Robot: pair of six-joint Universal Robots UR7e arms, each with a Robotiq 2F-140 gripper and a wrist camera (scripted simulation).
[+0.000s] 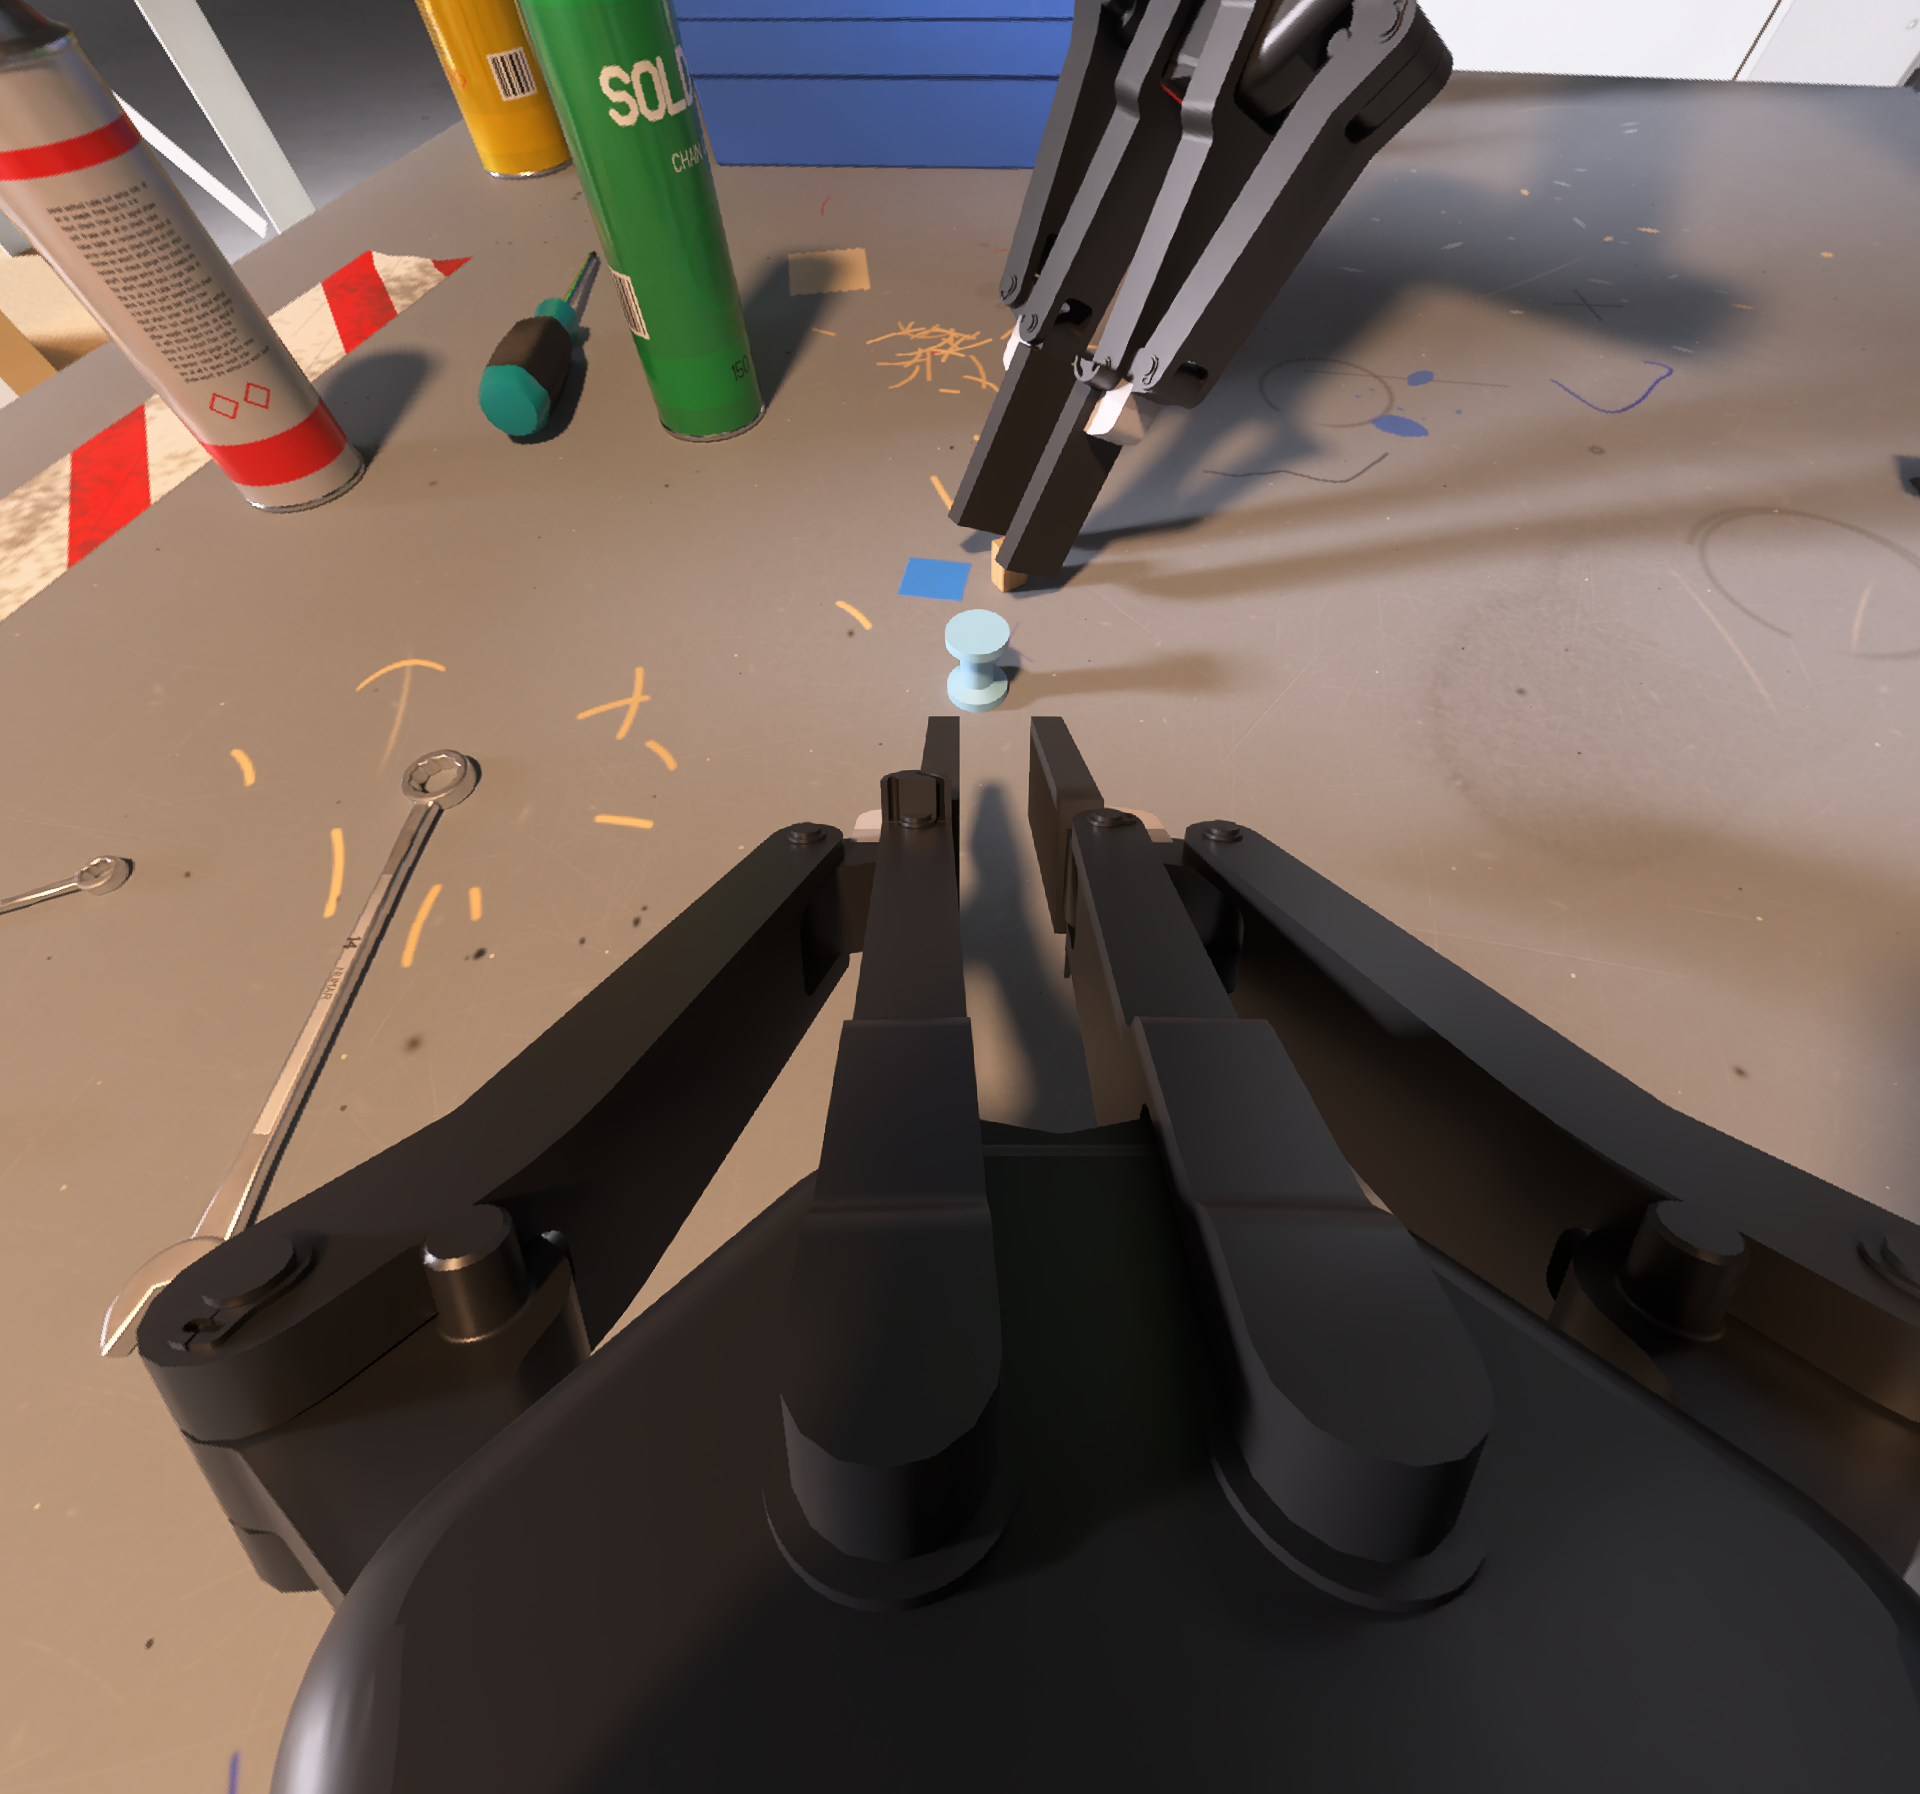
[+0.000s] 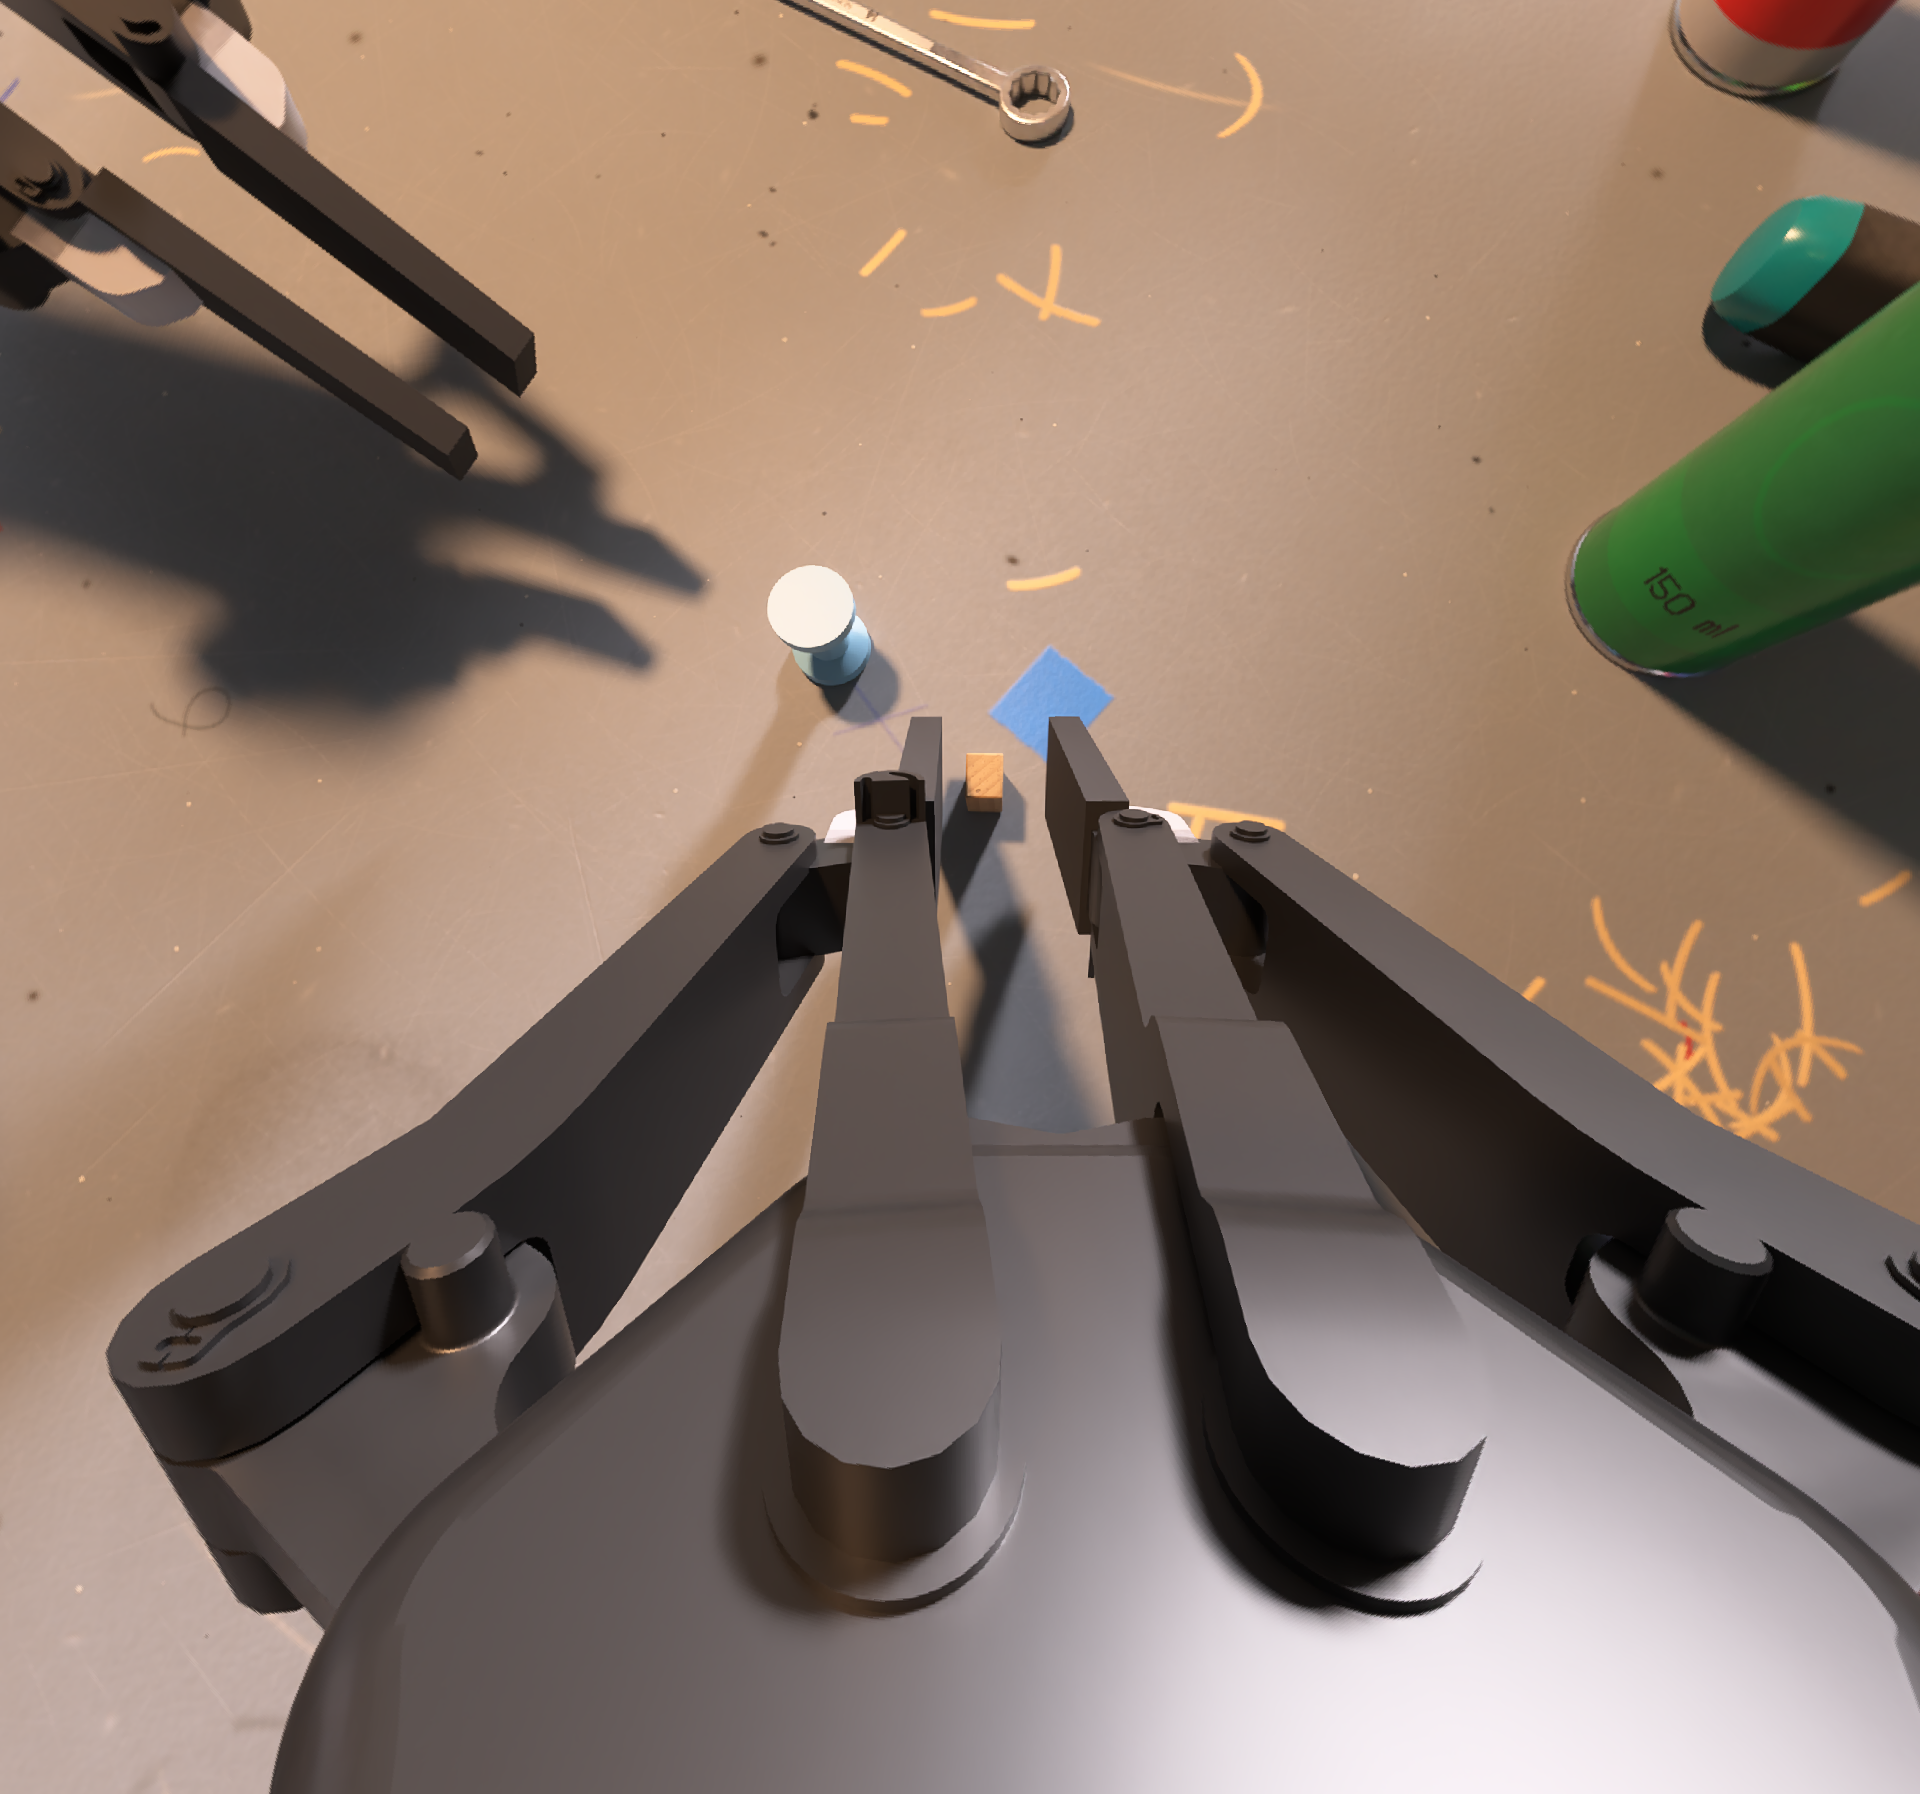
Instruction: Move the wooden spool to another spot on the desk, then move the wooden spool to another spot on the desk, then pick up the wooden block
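Block: small, tan, set on the desk mid-surface, far from any edge; bracketed by the right gripper, whose fingers are parted either side, seemingly lowered for the pick; contact cannot be told.

Spool: pale blue, upright, just beside the block, released.

Left gripper: fingers slightly parted, empty, held short of the spool, apparently to clear the right gripper.

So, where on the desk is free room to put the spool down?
Free: the bare desk beside the right claw, and between spool and wrench. Crowded: around the wooden block, blue square and green can.
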